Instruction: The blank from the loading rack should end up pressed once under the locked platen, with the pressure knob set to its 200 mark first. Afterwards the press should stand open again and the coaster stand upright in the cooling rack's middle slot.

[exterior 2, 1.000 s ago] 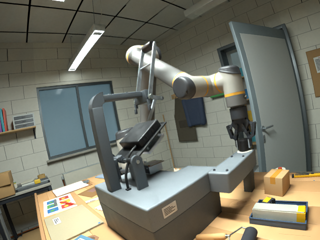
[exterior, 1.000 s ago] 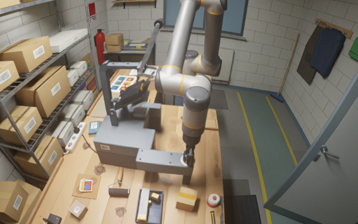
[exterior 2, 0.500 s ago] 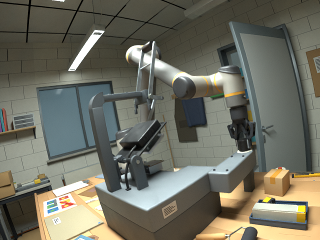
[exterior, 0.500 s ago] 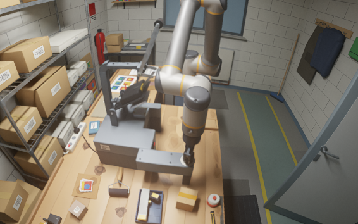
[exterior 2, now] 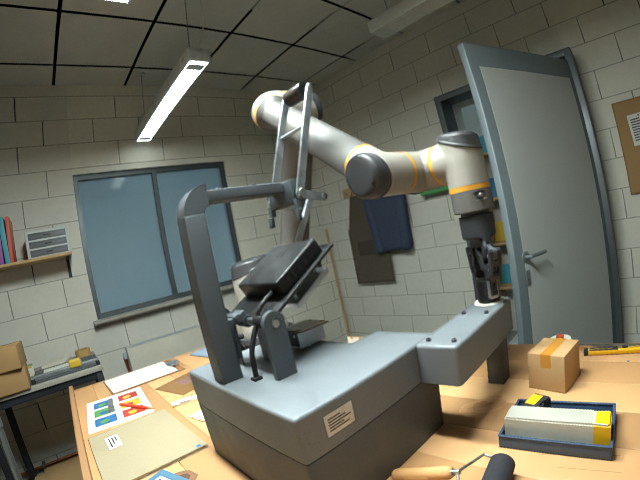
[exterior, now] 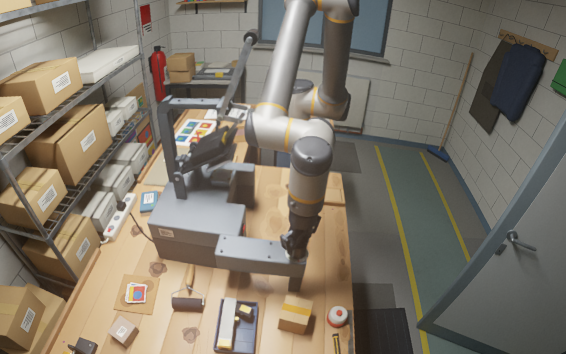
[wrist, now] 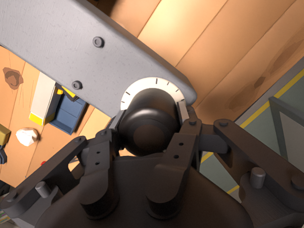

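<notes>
The black pressure knob [wrist: 149, 120] sits on a white dial with tick marks [wrist: 152, 86], at the outer end of the press's grey side arm [exterior: 252, 252]. My gripper [wrist: 148, 115] comes straight down on it, and its two fingers are clamped on the knob's opposite sides. The press [exterior 2: 310, 382] stands open, with its dark platen [exterior 2: 282, 266] tilted up and its long handle [exterior 2: 302, 150] raised. The blank and both racks are not in sight.
Behind the press are a window and a brick wall, with shelves of cardboard boxes [exterior: 55, 145] on the left. On the bench in front lie a roller [exterior: 187, 300], a blue tray [exterior: 236, 327], a small carton [exterior: 296, 313] and a red bell [exterior: 338, 316].
</notes>
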